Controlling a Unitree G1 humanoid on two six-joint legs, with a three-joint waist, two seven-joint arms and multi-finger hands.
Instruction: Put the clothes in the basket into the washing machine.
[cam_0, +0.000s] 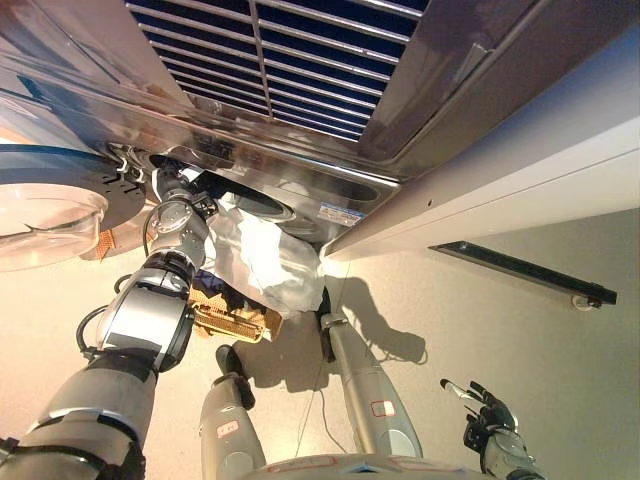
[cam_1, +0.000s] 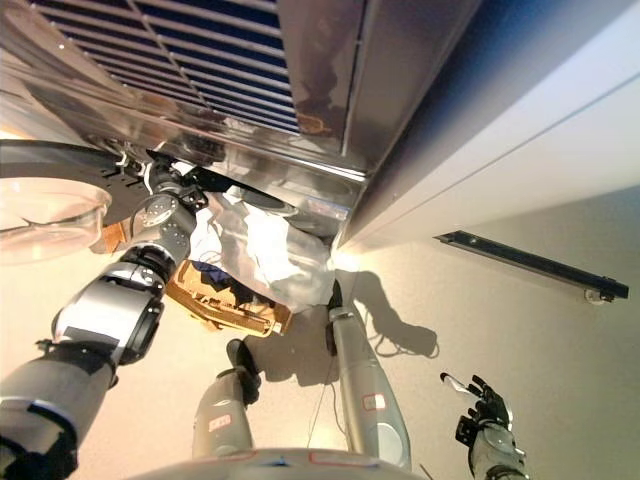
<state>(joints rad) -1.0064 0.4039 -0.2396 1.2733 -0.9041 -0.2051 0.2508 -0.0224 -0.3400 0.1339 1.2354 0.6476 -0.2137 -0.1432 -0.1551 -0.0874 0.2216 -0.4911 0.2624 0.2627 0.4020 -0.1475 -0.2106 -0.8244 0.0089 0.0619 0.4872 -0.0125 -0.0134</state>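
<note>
1. The right hand is nearest, low at the right side over the floor. Its fingers are spread and relaxed, and it holds nothing.
2. The basket lies on the floor below the machine's opening, and some dark cloth shows inside it, so I judge the task is not finished.
3. A white garment hangs from the lower edge of the opening, down toward the basket; most of it is outside the drum.
4. The left hand reaches up to the opening of the washing machine, at the top of the garment. I cannot tell whether its fingers are closed on the cloth.
5. The open door stands to the left.
6. To do this step well, the left hand should push the cloth deep inside, so that nothing hangs over the rim.
7. A small label sits beside the opening, but its writing is too small to read.
</note>
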